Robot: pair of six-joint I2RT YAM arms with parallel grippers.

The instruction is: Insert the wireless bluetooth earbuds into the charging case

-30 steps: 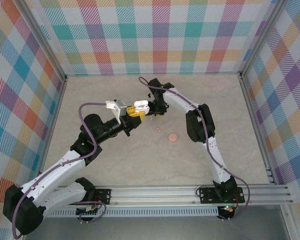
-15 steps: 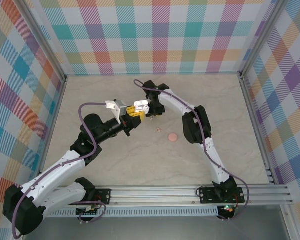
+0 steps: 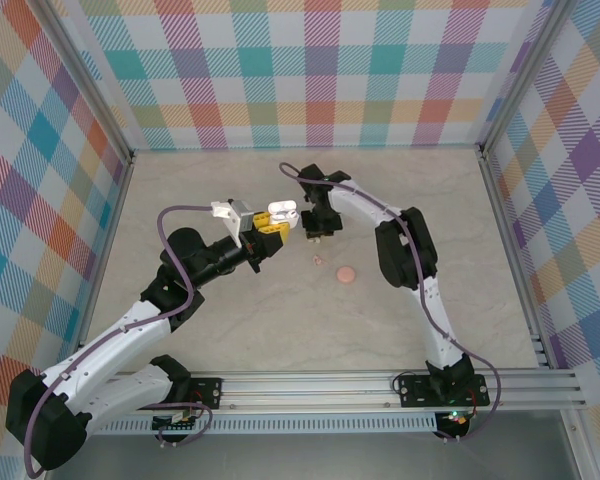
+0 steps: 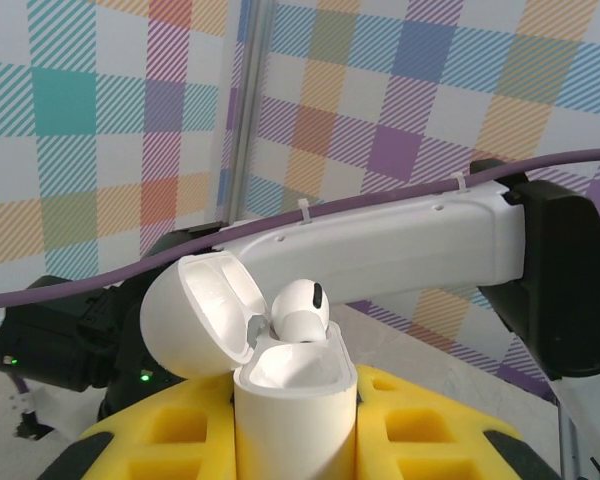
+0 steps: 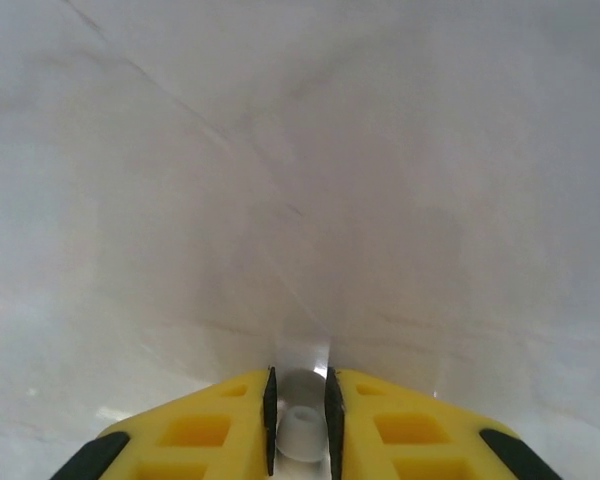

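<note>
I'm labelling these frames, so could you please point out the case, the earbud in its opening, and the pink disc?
case [image 4: 295, 410]: left wrist view, front of its lower body.
earbud [image 4: 300, 308]: left wrist view, its rounded head.
pink disc [image 3: 346, 272]: top view, its centre.

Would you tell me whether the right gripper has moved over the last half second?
Yes: the right gripper has drawn back rightward from the case, nearer the pink disc.

Tabletop [image 3: 230, 320]: pale beige, marble-veined, matte, evenly lit. Walls [image 3: 310, 70]: three panels along the left, far and right edges, in pastel plaid of teal, orange, pink, purple and yellow. Corner posts [image 3: 93, 90]: bare aluminium, at both far corners. Rail [image 3: 320, 385]: slotted aluminium, along the near edge.
</note>
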